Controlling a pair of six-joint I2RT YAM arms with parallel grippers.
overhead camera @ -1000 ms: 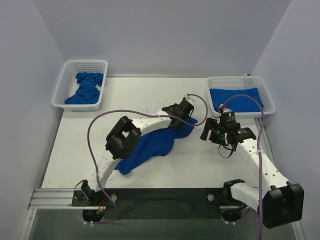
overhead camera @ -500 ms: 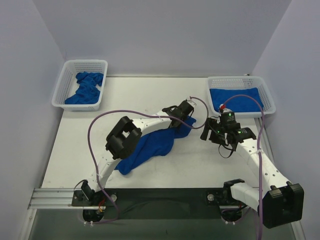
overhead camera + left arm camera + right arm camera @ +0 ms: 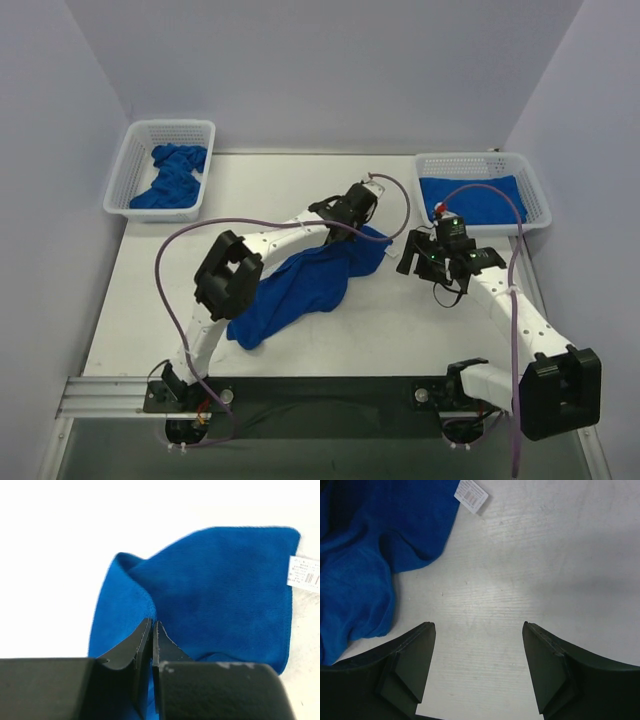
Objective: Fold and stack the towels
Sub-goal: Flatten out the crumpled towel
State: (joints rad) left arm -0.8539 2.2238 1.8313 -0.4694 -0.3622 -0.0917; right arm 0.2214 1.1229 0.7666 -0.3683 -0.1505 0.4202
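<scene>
Royal-blue soft cloth towel, crumpled on the white surface: a raised ridge pinched between the nearly closed left fingers, the rest spreading ahead of them; right fingers wide apart, holding nothing, towel edge just to their left. Step judged: spreading out before the first fold; the next move probably calls for the right fingers to take the tagged corner. White rectangular tag at that corner, print too small to read.
</scene>
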